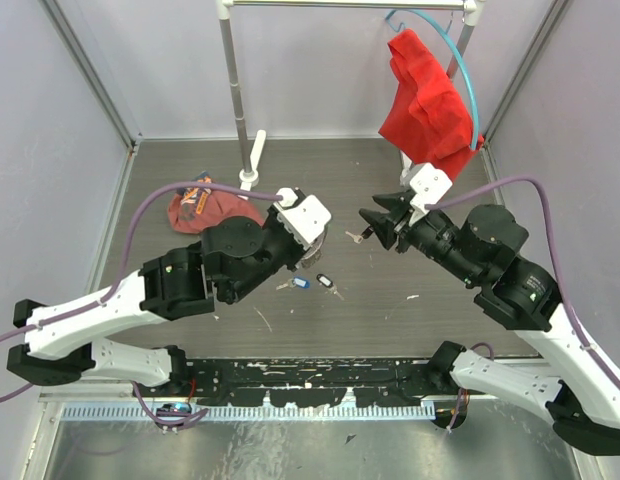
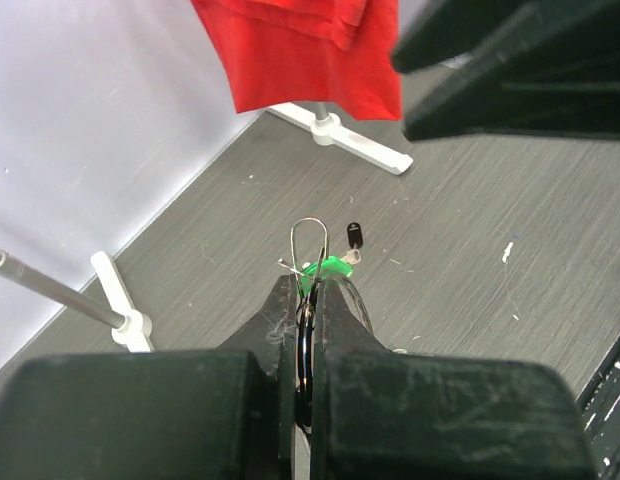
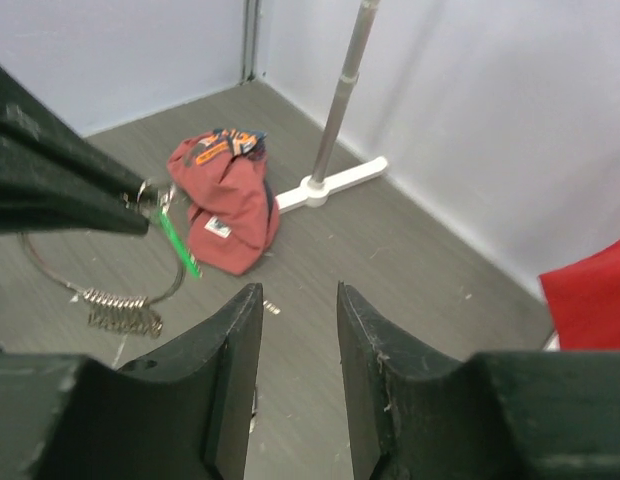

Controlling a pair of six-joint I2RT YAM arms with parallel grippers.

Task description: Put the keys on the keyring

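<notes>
My left gripper (image 1: 316,240) is shut on the thin silver keyring (image 2: 310,238), whose wire loop sticks out past the fingertips in the left wrist view. A key with a green tag (image 2: 328,267) hangs at the ring; it also shows in the right wrist view (image 3: 178,243). A black-tagged key (image 2: 354,235) lies on the table just beyond. My right gripper (image 1: 375,226) faces the left one a short way off, open and empty (image 3: 297,295). A blue-tagged key (image 1: 301,282) and a black-tagged key (image 1: 323,279) lie on the table below the left gripper.
A red cap (image 1: 205,206) lies at the back left beside the rack's white foot (image 1: 252,160). A red cloth (image 1: 425,100) hangs on a blue hoop hanger (image 1: 468,80) at the back right. The keyring's wire loop with a coiled spring (image 3: 115,306) hangs from the left gripper.
</notes>
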